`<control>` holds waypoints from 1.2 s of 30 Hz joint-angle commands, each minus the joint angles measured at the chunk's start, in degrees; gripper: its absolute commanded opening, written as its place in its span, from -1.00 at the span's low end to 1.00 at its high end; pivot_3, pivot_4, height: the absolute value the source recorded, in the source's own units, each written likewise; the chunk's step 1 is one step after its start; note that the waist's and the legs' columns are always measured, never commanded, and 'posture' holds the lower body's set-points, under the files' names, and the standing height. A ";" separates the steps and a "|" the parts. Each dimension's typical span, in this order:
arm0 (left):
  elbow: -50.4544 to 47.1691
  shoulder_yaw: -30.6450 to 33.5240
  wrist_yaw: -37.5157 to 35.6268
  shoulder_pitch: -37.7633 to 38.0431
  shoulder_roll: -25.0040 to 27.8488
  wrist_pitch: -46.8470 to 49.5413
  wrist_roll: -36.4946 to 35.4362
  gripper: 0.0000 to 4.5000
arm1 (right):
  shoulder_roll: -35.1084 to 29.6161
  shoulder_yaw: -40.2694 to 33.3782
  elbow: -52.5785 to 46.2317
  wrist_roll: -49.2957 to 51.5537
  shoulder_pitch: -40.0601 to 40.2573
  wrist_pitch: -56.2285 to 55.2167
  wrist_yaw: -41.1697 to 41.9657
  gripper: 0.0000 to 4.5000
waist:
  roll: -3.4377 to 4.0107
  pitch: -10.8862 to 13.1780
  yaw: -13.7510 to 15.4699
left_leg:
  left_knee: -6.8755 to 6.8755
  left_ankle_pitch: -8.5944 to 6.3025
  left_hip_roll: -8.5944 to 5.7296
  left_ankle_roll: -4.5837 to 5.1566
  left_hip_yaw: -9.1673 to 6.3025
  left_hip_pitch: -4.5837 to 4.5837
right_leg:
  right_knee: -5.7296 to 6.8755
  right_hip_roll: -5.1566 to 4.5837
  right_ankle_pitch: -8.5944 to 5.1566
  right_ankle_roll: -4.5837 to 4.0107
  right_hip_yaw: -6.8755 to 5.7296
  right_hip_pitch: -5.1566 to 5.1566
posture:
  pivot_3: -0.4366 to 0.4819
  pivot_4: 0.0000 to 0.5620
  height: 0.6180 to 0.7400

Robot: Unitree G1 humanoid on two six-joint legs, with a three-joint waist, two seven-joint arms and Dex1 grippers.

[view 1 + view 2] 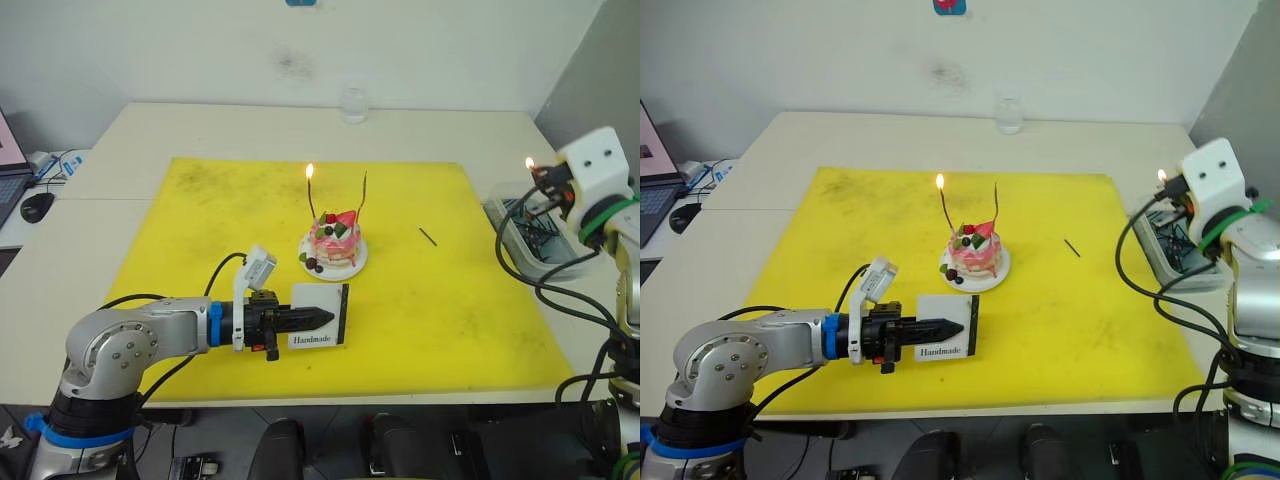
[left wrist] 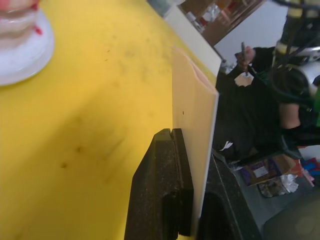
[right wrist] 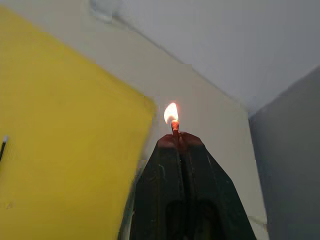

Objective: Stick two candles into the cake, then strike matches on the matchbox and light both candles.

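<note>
The cake (image 1: 334, 246) sits on its white plate mid-mat. Two candles stand in it: the left candle (image 1: 312, 203) burns with a small flame, the right candle (image 1: 363, 197) is unlit. In front of the cake my left gripper (image 1: 325, 319) is shut on the white "Handmade" matchbox (image 1: 322, 304), holding it in the air above the mat; its black fingers (image 2: 160, 170) clamp the box's thin side (image 2: 192, 120). Far right, above the table edge, my right gripper (image 1: 541, 178) is shut on a burning match (image 3: 175, 128), only a short stub showing above the fingertips. A loose match (image 1: 428, 237) lies right of the cake.
A yellow mat (image 1: 200, 200) covers the table's middle. A clear glass (image 1: 353, 103) stands at the back. A grey box with black matches sits at the right edge, under my right gripper. A mouse (image 1: 38, 206) and laptop lie far left.
</note>
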 commanded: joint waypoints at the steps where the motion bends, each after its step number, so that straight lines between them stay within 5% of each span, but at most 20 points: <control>1: -1.24 -0.76 1.07 -1.57 -1.18 0.04 -1.69 -1.00 | 0.13 -2.68 2.44 2.59 2.01 0.71 -1.70 -0.99 | 0.00 0.00 0.05 | 0.01 0.00 0.00 0.00 -0.03 0.00 | 0.01 0.02 0.00 0.01 -0.03 0.02 | -0.05 -0.47 1.00; 12: -1.66 -2.18 3.51 -0.86 -3.07 -0.85 -1.49 -1.00 | 1.84 -2.90 17.31 4.52 1.51 -5.46 -10.96 -0.99 | 0.01 0.00 0.10 | 0.03 0.00 -0.06 0.00 0.02 -0.05 | -0.07 0.12 0.02 0.06 0.03 0.04 | -0.05 -0.47 1.00; 15: -1.96 -2.26 3.95 -0.52 -3.17 -0.84 -1.54 -1.00 | 2.38 -3.13 20.73 4.29 1.14 -8.76 -14.68 -0.71 | 0.01 0.00 0.10 | 0.03 0.00 -0.06 0.00 0.02 -0.05 | -0.07 0.12 0.02 0.06 0.03 0.04 | -0.05 -0.47 1.00; 19: -1.79 -2.39 4.40 -0.82 -3.39 -0.74 -1.56 -1.00 | 2.72 -3.72 23.24 5.35 0.64 -11.91 -17.81 -0.11 | 0.01 0.00 0.10 | 0.04 0.00 -0.07 0.00 0.03 -0.04 | -0.05 0.12 0.03 0.07 0.03 0.04 | -0.05 -0.47 1.00; 26: -0.82 -2.61 4.71 -1.65 -3.43 -1.01 -0.98 -1.00 | 3.50 -5.72 14.02 8.50 3.86 -15.53 -19.32 0.97 | 0.03 0.00 0.17 | 0.03 0.00 -0.06 0.00 0.02 -0.05 | -0.06 0.14 0.02 0.08 0.03 0.04 | -0.05 -0.47 1.00; 36: -0.41 -1.45 4.30 -1.11 -2.33 -1.23 -0.95 -1.00 | 3.44 -1.77 -7.94 25.40 12.99 -10.52 -4.12 0.99 | 0.04 0.01 0.18 | 0.03 0.00 0.00 0.00 -0.07 -0.04 | -0.06 0.13 0.01 0.09 -0.03 0.07 | -0.05 -0.47 1.00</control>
